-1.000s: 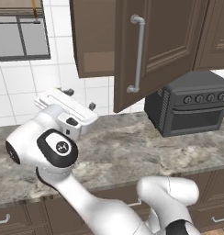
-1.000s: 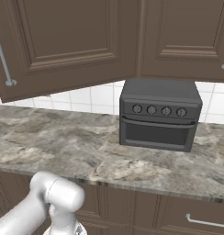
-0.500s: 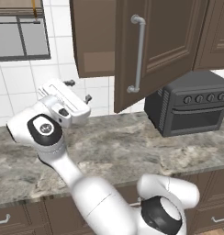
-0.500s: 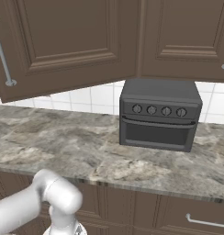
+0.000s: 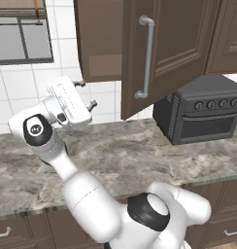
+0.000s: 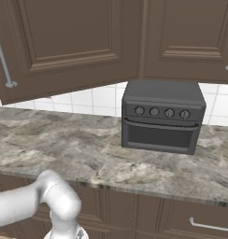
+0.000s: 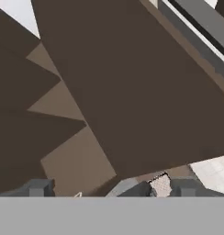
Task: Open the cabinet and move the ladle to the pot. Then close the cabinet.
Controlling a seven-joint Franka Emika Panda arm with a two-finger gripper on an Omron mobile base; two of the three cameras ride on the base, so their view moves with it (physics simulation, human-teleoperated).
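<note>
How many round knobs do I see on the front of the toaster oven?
4. They sit in one row across the top of the toaster oven front, above its door: first, second, third, fourth.

I see the cabinet (image 5: 164,53) door swung out at my gripper's (image 5: 86,95) three o'clock, blocking that side; the toaster oven (image 5: 200,114) crowds the counter (image 5: 120,155) beyond it.
</note>
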